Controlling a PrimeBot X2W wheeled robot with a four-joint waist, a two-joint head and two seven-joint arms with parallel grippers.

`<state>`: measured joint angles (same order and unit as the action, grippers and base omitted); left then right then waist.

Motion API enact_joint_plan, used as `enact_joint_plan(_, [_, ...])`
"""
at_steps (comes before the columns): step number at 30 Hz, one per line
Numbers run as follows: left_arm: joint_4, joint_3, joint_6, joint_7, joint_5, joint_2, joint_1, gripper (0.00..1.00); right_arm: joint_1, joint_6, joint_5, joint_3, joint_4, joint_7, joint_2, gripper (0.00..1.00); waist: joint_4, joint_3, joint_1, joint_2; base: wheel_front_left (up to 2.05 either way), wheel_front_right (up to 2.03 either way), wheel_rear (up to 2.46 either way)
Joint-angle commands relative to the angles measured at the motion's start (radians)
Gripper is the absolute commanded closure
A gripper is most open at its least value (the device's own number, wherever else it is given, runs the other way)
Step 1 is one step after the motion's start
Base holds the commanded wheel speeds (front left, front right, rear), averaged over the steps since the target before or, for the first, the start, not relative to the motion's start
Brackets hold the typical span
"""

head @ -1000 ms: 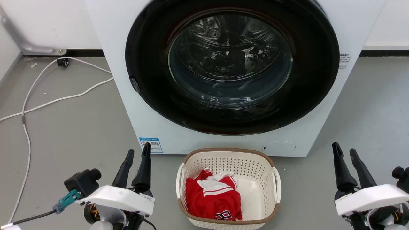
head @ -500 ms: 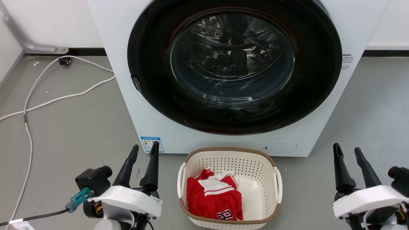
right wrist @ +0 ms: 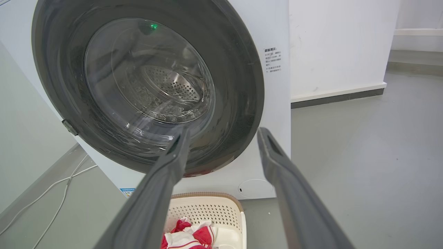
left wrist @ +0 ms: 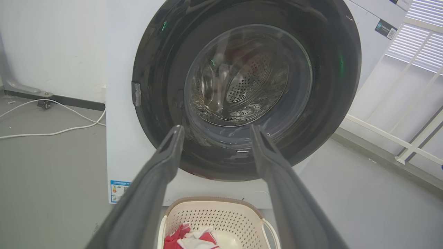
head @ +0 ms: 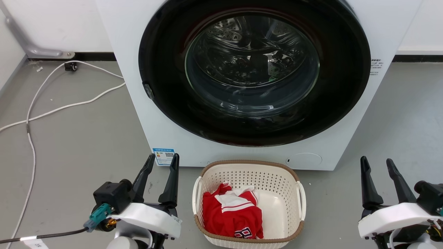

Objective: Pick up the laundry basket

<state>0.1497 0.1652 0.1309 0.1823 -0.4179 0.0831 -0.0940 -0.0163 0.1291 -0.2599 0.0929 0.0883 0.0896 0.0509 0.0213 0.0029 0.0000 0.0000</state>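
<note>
The laundry basket stands on the grey floor, just in front of the white washing machine, low in the middle of the head view. It is a rounded-rectangular tub of cream plastic. Its walls are pierced with rows of small holes and capped by a brown woven-look rim. A slim white handle loops out from each side.

Inside, a crumpled red and white garment lies toward the left, leaving the smooth base bare on the right. The basket should be light, with its load a little off centre. The thin perforated walls will likely flex if squeezed, and the smooth plastic may slip. The handles look like the best hold, one per side, for a level lift; how stiff they are I cannot tell from here.

The left end effector sits near the left handle, fingers spread wide and empty. The right end effector is well apart from the basket, likewise spread and holding nothing.
</note>
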Motion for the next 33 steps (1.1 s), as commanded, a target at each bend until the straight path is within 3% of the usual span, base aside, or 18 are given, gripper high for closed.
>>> enact_joint_plan(1, [-0.009, 0.004, 0.000, 0.009, 0.021, 0.005, -0.022, 0.00, -0.019, 0.002, 0.024, 0.002, -0.005, 0.012, 0.000, 0.00, 0.000, 0.000, 0.0000, 0.0000, 0.00, 0.00, 0.00])
enact_joint_plan(33, [-0.001, 0.038, 0.000, 0.073, 0.286, 0.003, -0.016, 0.00, -0.014, 0.001, 0.254, 0.000, 0.018, 0.074, -0.001, 0.00, 0.002, 0.004, 0.0000, 0.0000, 0.00, 0.00, 0.00])
